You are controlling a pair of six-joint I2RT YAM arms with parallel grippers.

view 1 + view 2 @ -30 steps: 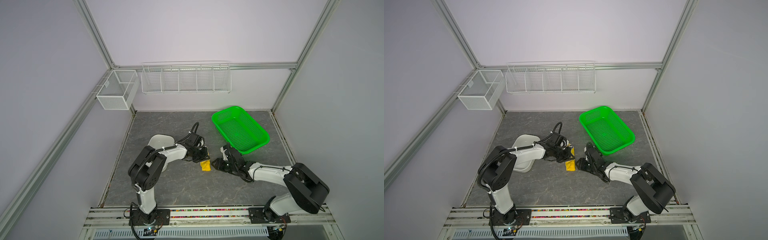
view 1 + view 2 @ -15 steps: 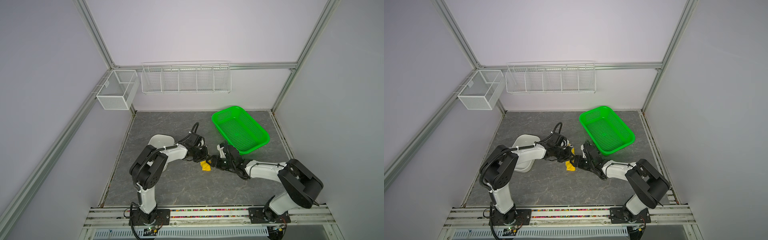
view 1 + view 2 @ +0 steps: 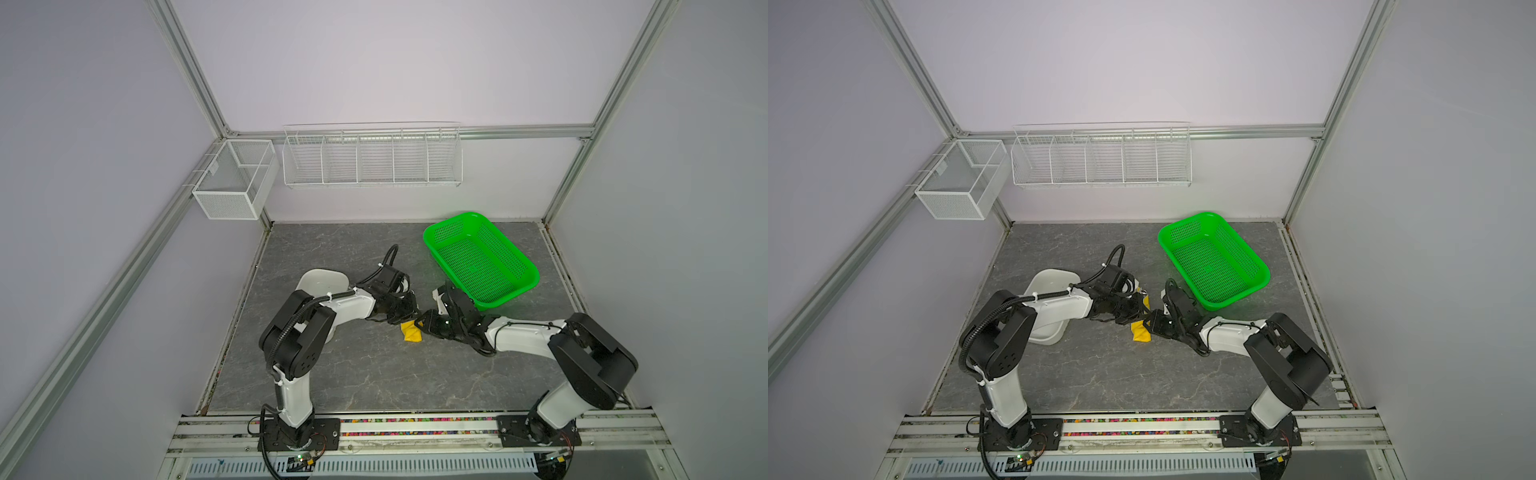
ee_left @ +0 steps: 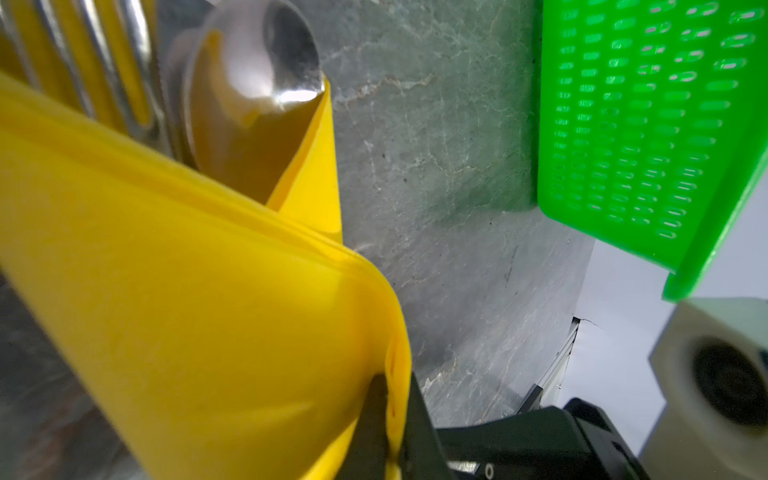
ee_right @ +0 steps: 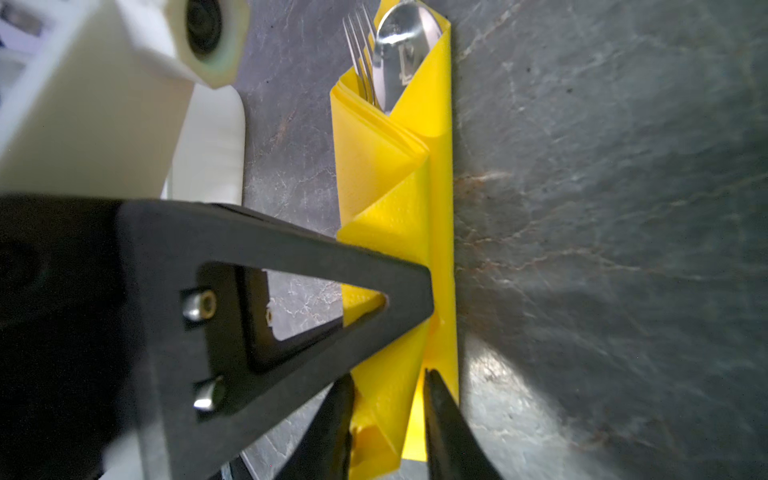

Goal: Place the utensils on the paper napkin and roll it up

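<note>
Since a second ago the right pincer [image 5: 388, 411] has slid toward nine o'clock, still open around one end of the paper napkin [image 5: 390, 199]. Its fold is pinched by the left pincer [image 4: 392, 403], with the utensils [image 5: 388, 54] inside.

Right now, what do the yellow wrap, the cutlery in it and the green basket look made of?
The paper napkin: thin matte paper, faintly embossed, holding creases. The spoon and fork: polished metal, likely steel, mirror reflections. The basket: glossy moulded plastic, evenly slotted walls.

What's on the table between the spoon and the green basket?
Nothing: the left wrist view shows only bare grey tabletop between the spoon and the green basket.
</note>
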